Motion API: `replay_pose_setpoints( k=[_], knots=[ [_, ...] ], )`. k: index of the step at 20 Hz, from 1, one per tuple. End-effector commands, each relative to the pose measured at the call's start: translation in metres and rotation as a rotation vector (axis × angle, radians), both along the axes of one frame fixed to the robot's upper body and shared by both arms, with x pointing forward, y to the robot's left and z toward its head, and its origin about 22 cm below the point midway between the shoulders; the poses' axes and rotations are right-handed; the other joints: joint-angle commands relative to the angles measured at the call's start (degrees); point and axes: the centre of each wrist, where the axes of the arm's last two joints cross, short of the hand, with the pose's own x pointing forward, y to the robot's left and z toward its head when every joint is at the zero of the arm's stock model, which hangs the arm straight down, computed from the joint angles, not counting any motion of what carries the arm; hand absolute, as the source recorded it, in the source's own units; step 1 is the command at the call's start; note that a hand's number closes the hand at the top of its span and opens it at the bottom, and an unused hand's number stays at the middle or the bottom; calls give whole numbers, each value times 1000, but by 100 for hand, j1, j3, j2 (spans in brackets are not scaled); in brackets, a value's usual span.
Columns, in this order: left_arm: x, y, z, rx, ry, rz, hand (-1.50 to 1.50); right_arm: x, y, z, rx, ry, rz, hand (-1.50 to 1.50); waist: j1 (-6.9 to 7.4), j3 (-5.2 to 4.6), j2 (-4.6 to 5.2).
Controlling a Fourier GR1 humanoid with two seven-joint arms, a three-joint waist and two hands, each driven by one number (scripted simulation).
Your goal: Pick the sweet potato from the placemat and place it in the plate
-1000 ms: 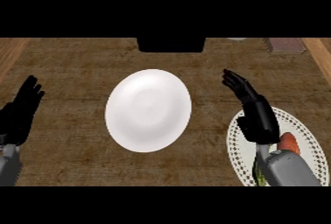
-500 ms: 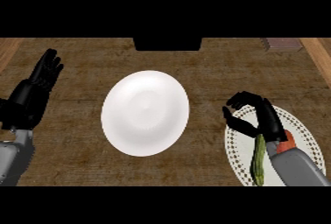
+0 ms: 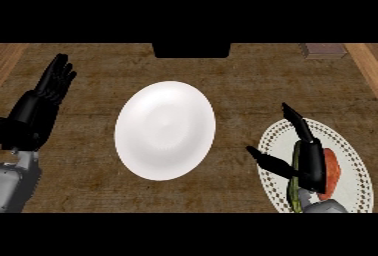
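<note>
The right robot hand (image 3: 308, 167) sits low at the right of the head view, over the placemat (image 3: 353, 159). Its fingers (image 3: 298, 125) extend straight toward the far side and the thumb (image 3: 267, 160) spreads out to the left; the hand is open and holds nothing.

The sweet potato (image 3: 331, 170) lies on the placemat, just to the right of that hand and partly covered by it. It is orange-red and elongated, with its long axis running from the near edge of the worktop toward the far edge. Which end is narrower cannot be told. A thin green item (image 3: 294, 186) lies alongside the hand's left edge on the same mat; its identity cannot be told.

The placemat is white, round and patterned at the rim, and it carries no legible writing. To its left, well apart from the sweet potato, the white plate (image 3: 165, 131) rests at the centre of the brown wooden worktop (image 3: 244, 80). The thumb lies mostly over the placemat, with only its tip past the rim toward the plate.

The left robot hand (image 3: 38, 107) is held open at the left edge, fingers up, at rest. A dark block (image 3: 191, 50) sits at the far edge of the worktop, and a small brown object (image 3: 325, 50) at the far right. No labels are readable.
</note>
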Motion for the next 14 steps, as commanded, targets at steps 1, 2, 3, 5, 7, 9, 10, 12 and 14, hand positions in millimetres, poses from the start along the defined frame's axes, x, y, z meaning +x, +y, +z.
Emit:
replay_pose_setpoints(
  k=[1,2,3,5,7,9,10,12,14],
  knots=[
    [-8,-20,-9,-2,-2,-11,0,-9,-19,40,-74,-55,-48,-150,-11,-6,-8],
    [-3,-7,8,-11,1,-4,0,-12,-33,49,-117,-9,-57,-150,-16,-7,-11],
    [4,-11,12,8,-10,-1,0,-13,-32,61,-166,21,-48,-150,-54,-13,-14],
    [1,3,-4,3,3,-2,0,-6,-49,70,-282,111,-97,-150,-48,-29,-9],
    [-1,3,6,20,4,-7,0,-13,-59,77,-361,267,-105,-150,-59,-45,-42],
    [-2,-6,4,10,-1,-4,0,-9,-77,95,-433,413,-120,-150,-31,-45,-38],
    [2,6,1,4,-1,10,0,-19,-74,87,-481,485,-103,-150,-106,-51,-16],
    [4,2,0,5,-17,-4,0,-5,-75,110,-537,591,-116,-150,26,-48,20],
    [3,-1,6,10,-11,6,0,-21,-73,123,-605,719,-63,-150,-86,-45,-35]
  ],
)
